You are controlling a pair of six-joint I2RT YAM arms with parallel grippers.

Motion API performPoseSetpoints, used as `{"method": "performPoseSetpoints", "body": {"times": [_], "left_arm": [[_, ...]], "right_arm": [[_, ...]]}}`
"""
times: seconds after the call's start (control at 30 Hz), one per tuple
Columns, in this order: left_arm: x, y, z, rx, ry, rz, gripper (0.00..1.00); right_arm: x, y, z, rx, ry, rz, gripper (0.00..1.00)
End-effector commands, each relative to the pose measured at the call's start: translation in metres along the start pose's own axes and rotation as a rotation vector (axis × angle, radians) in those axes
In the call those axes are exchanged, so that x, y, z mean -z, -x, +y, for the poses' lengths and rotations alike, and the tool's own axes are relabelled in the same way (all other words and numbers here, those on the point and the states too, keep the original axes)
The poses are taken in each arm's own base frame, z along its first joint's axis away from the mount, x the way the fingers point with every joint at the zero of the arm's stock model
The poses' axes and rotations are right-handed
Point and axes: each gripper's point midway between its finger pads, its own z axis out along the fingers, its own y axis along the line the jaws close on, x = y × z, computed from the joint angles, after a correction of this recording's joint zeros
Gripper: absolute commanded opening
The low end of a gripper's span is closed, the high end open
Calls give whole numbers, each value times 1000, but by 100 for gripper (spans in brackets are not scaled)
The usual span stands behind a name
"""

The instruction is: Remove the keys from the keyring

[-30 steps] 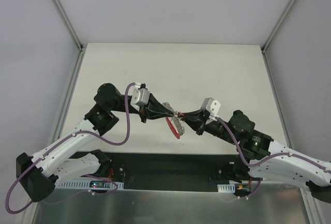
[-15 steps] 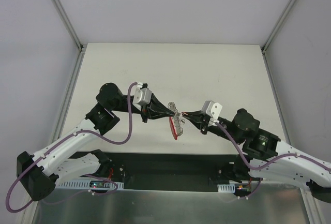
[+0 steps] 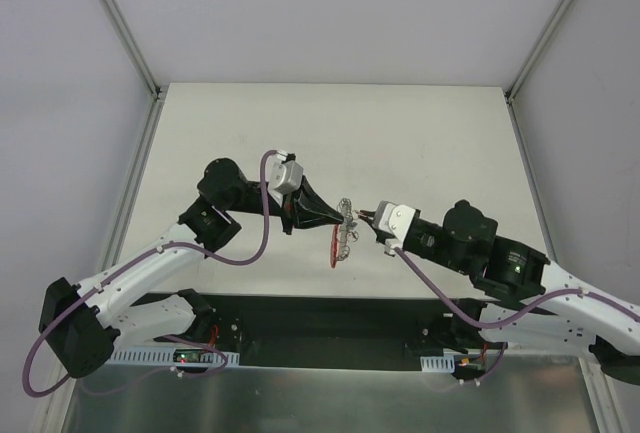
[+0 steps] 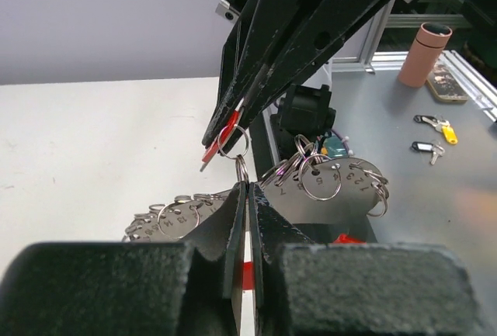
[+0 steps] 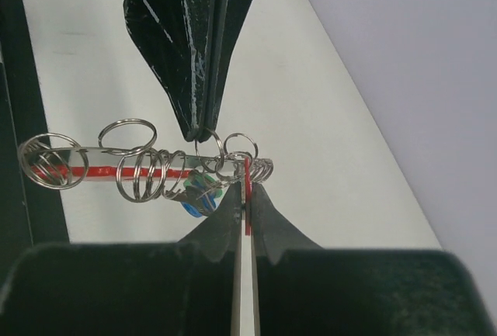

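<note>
Above mid-table, tip to tip: your left gripper [image 3: 338,215] clamps the keyring [image 3: 344,231], your right gripper [image 3: 364,217] clamps its red key [image 4: 221,136].

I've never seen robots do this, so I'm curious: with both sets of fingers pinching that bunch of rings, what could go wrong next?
The left fingers pinch only a thin wire of the keyring; it might slip and the bunch could drop. The right fingers grip the small red-headed key by their tips; pulling may snag the numbered tags.
</note>
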Motion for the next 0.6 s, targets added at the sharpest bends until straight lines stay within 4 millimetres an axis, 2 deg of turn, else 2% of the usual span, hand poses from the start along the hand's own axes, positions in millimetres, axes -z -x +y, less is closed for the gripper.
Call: {"method": "performPoseSetpoints", "body": {"times": [0.0, 0.27, 0.57], "left_arm": [[-2, 10, -1, 37, -24, -59, 0], [-4, 6, 1, 79, -25, -71, 0], [-4, 3, 2, 83, -18, -70, 0]], "right_arm": [[8, 8, -30, 133, -100, 54, 1], [3, 12, -34, 217, -88, 93, 1], [-7, 16, -24, 258, -47, 92, 1]]}}
